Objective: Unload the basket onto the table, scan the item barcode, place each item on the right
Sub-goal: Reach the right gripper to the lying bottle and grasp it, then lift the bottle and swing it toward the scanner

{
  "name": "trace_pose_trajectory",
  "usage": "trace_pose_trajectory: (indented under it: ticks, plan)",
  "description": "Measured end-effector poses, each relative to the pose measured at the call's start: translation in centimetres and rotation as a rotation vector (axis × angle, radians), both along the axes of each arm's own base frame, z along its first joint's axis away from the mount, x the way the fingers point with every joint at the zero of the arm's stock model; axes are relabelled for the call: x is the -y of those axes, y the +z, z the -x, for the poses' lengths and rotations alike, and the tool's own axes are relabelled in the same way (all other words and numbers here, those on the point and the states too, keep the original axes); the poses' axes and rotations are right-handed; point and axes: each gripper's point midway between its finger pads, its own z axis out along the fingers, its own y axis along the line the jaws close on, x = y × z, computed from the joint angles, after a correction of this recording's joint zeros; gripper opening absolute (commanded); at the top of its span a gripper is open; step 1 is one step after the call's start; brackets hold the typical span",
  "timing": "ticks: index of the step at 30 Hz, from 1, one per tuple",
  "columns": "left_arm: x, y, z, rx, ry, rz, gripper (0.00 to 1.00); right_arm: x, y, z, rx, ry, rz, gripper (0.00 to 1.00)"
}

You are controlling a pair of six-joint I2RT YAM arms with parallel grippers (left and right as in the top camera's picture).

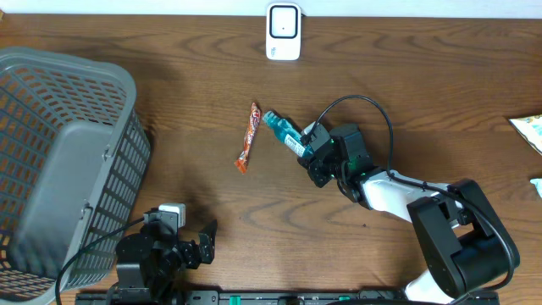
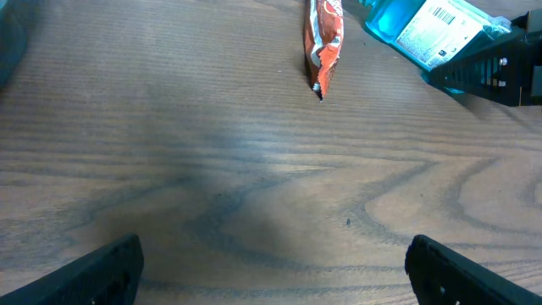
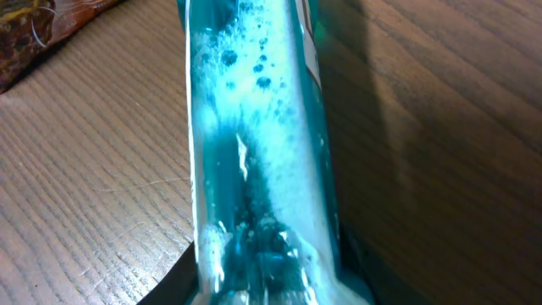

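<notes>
1. One clear bottle (image 1: pixel 284 134) of teal-blue liquid lies on its side on the wooden table (image 1: pixel 186 59). It sits just right of centre in the overhead view, slanting from upper left to lower right.
2. Its white label (image 2: pixel 440 25) faces up and bears a black barcode. Only the left wrist view, at its upper right, shows the bars.
3. Froth and small bubbles inside the liquid show only in the right wrist view, where the bottle fills the middle of the frame.
4. The right gripper (image 1: pixel 303 146) pinches the bottle's lower-right end, with dark fingers (image 3: pixel 182 275) against both sides.
5. The left gripper (image 2: pixel 275 275) sits at the overhead view's lower left, spread wide and holding nothing.
6. An orange snack packet (image 1: pixel 248 137) lies just beside the bottle, on its left.
7. The overhead view shows the grey basket (image 1: pixel 76 63) at far left and the white scanner (image 1: pixel 283 31) at top centre.
</notes>
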Motion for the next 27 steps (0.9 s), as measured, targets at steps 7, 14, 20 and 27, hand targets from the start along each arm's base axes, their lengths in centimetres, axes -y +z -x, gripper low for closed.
trace_pose_trajectory:
  ticks: [7, 14, 20, 27]
  plan:
    - [0.0, 0.0, 0.0, 0.0, 0.0, 0.0, 0.98, 0.5, 0.4, 0.4, -0.044, -0.006, 0.012, 0.01]
    - [0.0, 0.0, 0.0, 0.0, 0.0, 0.0, 0.98, 0.5, 8.1, 1.8, 0.014, 0.04, -0.116, 0.01]
    - [0.0, 0.0, 0.0, 0.0, 0.0, 0.0, 0.98, -1.4, 17.2, 7.4, -0.017, 0.19, -0.407, 0.01]
    - [0.0, 0.0, 0.0, 0.0, 0.0, 0.0, 0.98, -2.4, 19.7, 14.1, -0.333, 0.284, -0.612, 0.01]
